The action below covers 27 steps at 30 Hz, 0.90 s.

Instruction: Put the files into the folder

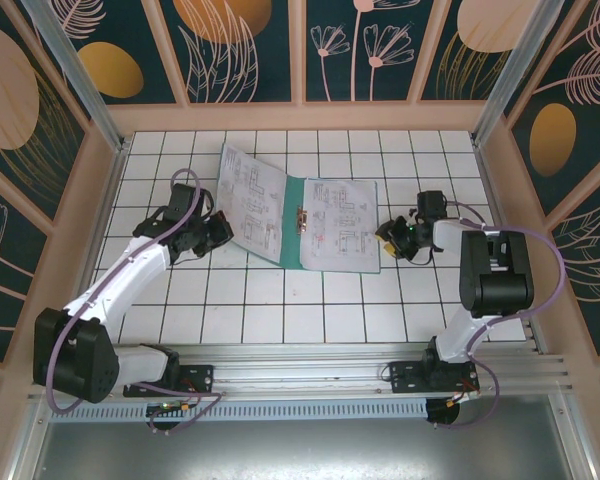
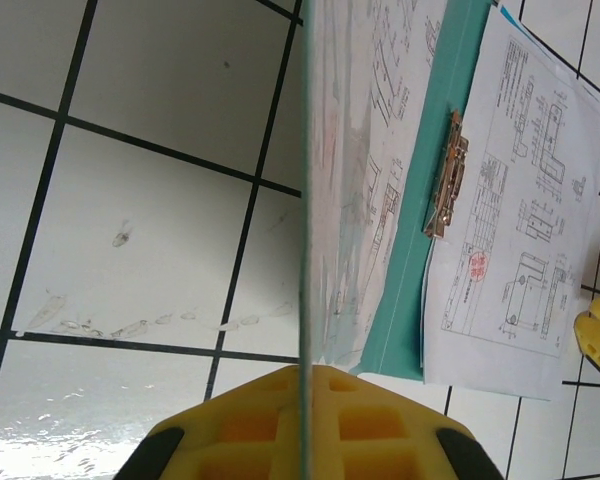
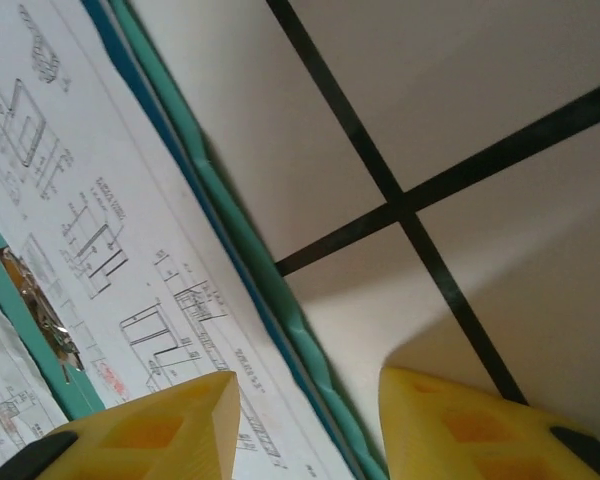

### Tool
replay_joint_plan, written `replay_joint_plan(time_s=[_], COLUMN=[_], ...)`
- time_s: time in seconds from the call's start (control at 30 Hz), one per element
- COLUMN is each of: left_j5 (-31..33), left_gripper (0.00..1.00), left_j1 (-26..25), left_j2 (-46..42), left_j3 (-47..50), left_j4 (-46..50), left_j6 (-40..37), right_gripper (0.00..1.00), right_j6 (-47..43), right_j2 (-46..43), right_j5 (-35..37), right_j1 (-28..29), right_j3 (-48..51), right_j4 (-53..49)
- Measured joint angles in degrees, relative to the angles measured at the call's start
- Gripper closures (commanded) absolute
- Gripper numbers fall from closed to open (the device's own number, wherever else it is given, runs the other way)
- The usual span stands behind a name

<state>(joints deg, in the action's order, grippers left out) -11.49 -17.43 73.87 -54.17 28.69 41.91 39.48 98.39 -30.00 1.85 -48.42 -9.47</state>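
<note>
- Top external view: the folder (image 1: 292, 245) lies open mid-table, spine running away from the arms, metal clip (image 1: 301, 218) on the spine.
- Files (image 1: 342, 222) — printed sheets — rest flat on the right half. Another printed face shows on the raised left leaf (image 1: 250, 200). Cannot tell whether that is a loose sheet or one lying against the cover.
- Left gripper (image 1: 216, 232): at the outer edge of the left leaf. Left wrist view shows its yellow pads (image 2: 250, 420) pressed together on that leaf, seen edge-on (image 2: 305, 200), holding it tilted up off the tiled table (image 2: 130, 230).
- Right gripper (image 1: 392, 240): just beside the folder's right edge. Right wrist view has the fingers (image 3: 170, 420) spread, one over the sheet (image 3: 100, 200), the other over bare tile, teal edge (image 3: 230, 220) between them. Nothing pinched; contact with the sheet unclear.
- Step in hand, as I judge it: papers look seated and the cover is being managed — late in the task.
- Next move likely calls for swinging the left leaf over the spine and down onto the sheets, with the right fingers steadying the right half, then clearing out before the leaf lands.
</note>
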Motion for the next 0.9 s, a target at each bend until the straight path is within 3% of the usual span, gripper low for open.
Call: replay_joint_plan(time_s=[0.23,0.53,0.73,0.9], left_j5=[-1.6,-6.4,-7.8,-7.3], left_gripper=[1.00,1.00,1.00,0.93], left_j1=[-0.3,-4.5,-9.5,-15.4], left_j2=[0.1,1.4,4.4,9.6], left_j3=[-3.8,-9.2,-12.7,-18.2], left_j4=[1.6,1.6,1.4,1.7], left_j6=[-4.1,-10.2,-12.1,-13.7], right_gripper=[0.66,0.77,0.83,0.86], right_j6=[1.5,1.8,1.9,2.1], right_j2=[1.0,1.9,2.8,3.5], right_j5=[0.0,0.8,1.6,2.2], right_j1=[-0.1,0.1,0.7,1.4], right_j3=[-0.6,-1.8,-3.1,-3.8], right_j4=[-0.8,-3.0,-4.7,-5.1])
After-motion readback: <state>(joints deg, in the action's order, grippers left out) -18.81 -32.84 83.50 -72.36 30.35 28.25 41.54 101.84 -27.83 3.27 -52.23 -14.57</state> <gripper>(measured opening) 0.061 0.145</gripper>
